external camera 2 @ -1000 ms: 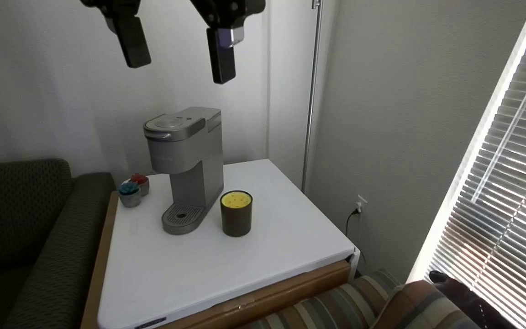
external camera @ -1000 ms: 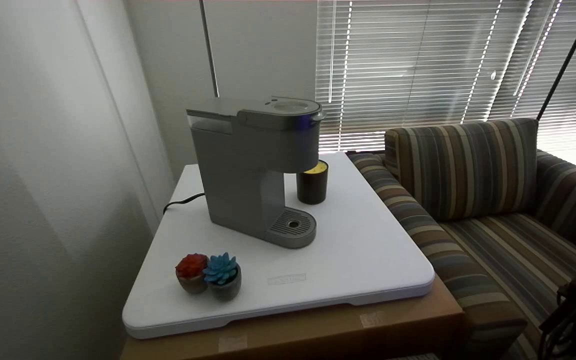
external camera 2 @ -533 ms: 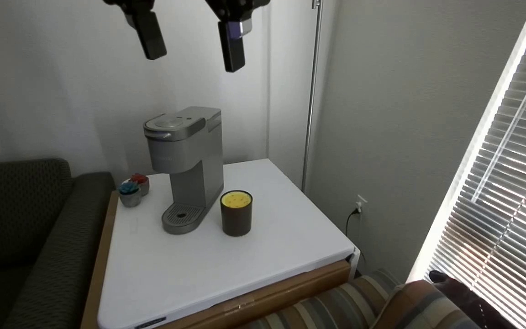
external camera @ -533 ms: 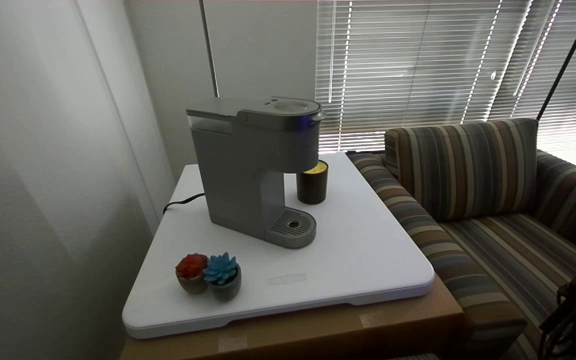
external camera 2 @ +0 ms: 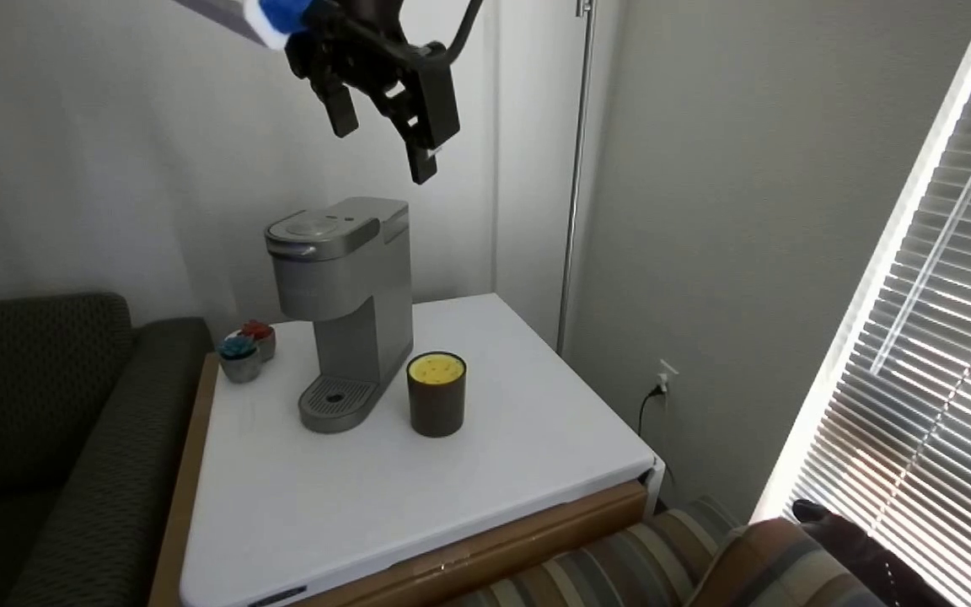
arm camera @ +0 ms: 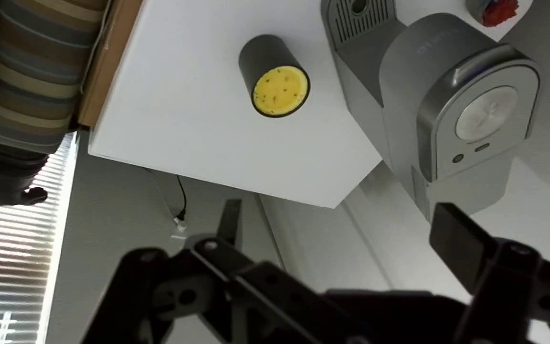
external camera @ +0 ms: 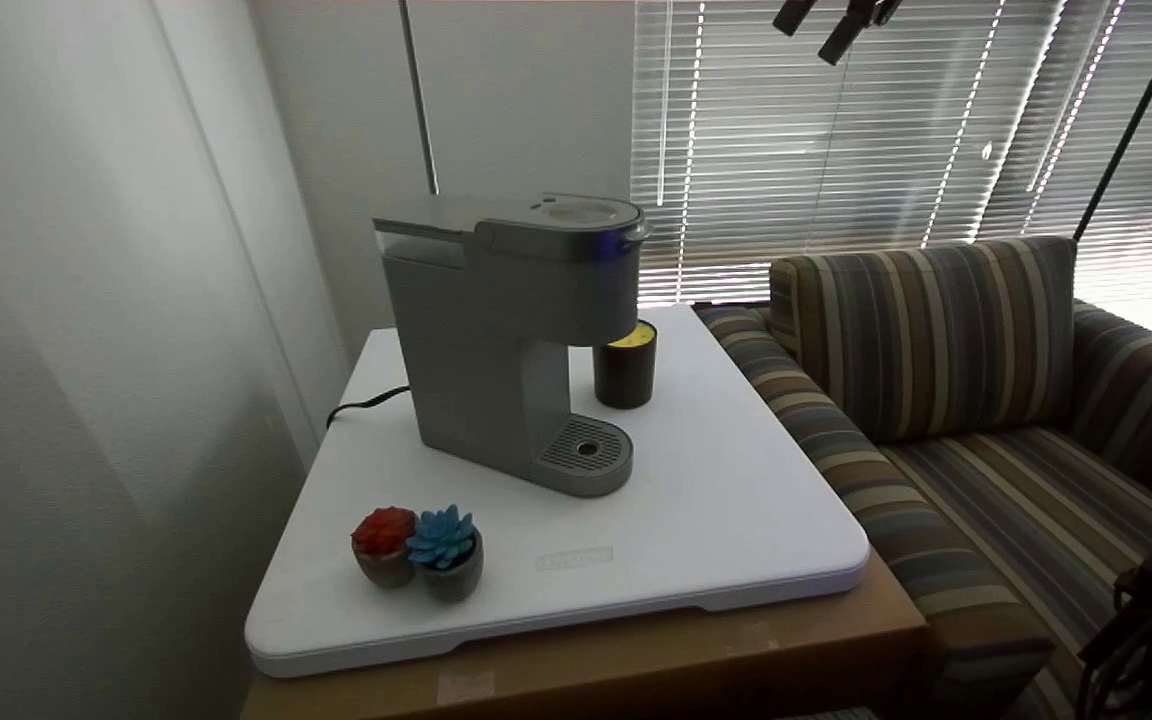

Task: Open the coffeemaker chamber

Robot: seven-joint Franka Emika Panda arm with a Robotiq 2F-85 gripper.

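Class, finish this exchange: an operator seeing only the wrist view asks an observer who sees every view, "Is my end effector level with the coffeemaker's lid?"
Observer: No, in both exterior views the end effector shows higher than the lid.
Operator: What is the striped shape at upper left?
Observer: An armchair; an exterior view shows its back cushion.
Operator: Does anything trail behind the coffeemaker?
Observer: Yes, a black cord, in an exterior view.

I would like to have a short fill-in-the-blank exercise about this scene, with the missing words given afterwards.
1. The dark cylinder beside the coffeemaker has a ____ top.
2. The coffeemaker's lid is ____, not open.
3. Beside the red plant, the other plant is ____.
4. The empty claw is ____, not shut.

Missing words: yellow; closed; blue; open.
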